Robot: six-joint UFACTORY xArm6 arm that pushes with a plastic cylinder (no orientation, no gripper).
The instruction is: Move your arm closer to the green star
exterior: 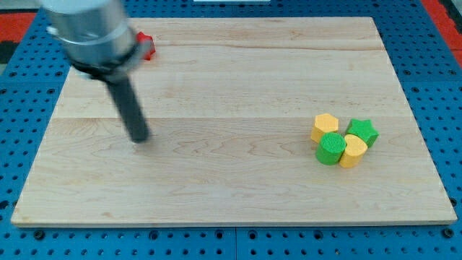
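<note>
My tip [138, 137]: I have no pincer here, just a straight dark rod, so nothing opens, shuts or holds. Its low end sits on the bare wood and touches no block.

Rod body: a big grey round part sits at the top of the rod, up in the view's top left. It looks blurry.

Red block [146, 45]: it is well away from my tip, toward the view's top, close to the board's top edge. The grey part hides most of it, so I cannot tell its shape.

Green star [362, 132]: it is far from my tip, well off to the view's right, almost level with it. It is the block farthest right in a small bunch. A star has no long side, and I cannot tell which way its points face.

Yellow block with flat sides [325, 126]: it is the bunch's left top piece, a bit closer to my tip than the star.

Green round block [330, 148]: it sits just under that yellow one, touching it.

Yellow heart block [353, 151]: it sits between the green round block and the star, touching both.

Wooden board [231, 195]: everything rests on it, and a blue table with holes [440, 101] is around it.
</note>
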